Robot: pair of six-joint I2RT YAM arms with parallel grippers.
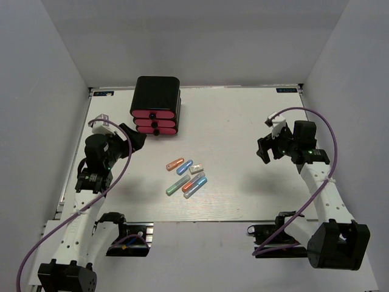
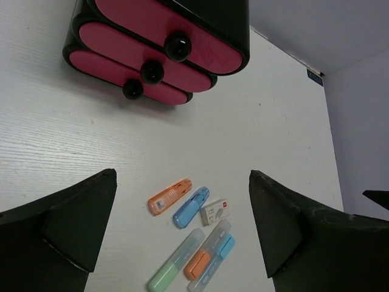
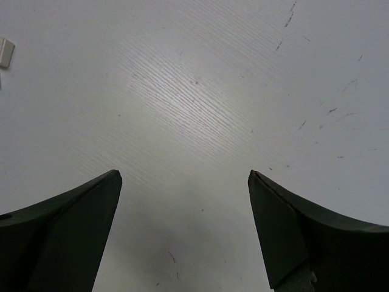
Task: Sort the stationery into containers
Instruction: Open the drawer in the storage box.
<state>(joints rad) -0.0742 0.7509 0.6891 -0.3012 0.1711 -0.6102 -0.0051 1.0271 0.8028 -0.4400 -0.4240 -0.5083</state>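
The stationery lies in a cluster mid-table: an orange capsule (image 1: 175, 163) (image 2: 170, 196), a blue capsule (image 1: 185, 166) (image 2: 191, 207), a small white block (image 1: 196, 170) (image 2: 215, 212), a green-ended pen (image 1: 177, 185) (image 2: 176, 261), an orange-ended one (image 1: 191, 182) (image 2: 205, 255) and a blue-ended one (image 1: 196, 187) (image 2: 219, 258). The black box (image 1: 156, 94) holds three shut pink drawers (image 2: 146, 58) with black knobs (image 2: 152, 73). My left gripper (image 1: 135, 139) (image 2: 182, 175) is open and empty, at the box's front-left, left of the cluster. My right gripper (image 1: 264, 148) (image 3: 183, 174) is open and empty over bare table, right of the cluster.
The white table (image 1: 243, 194) is walled by grey panels on the left, back and right. The white block's corner shows at the left edge of the right wrist view (image 3: 5, 53). Purple cables loop beside both arms.
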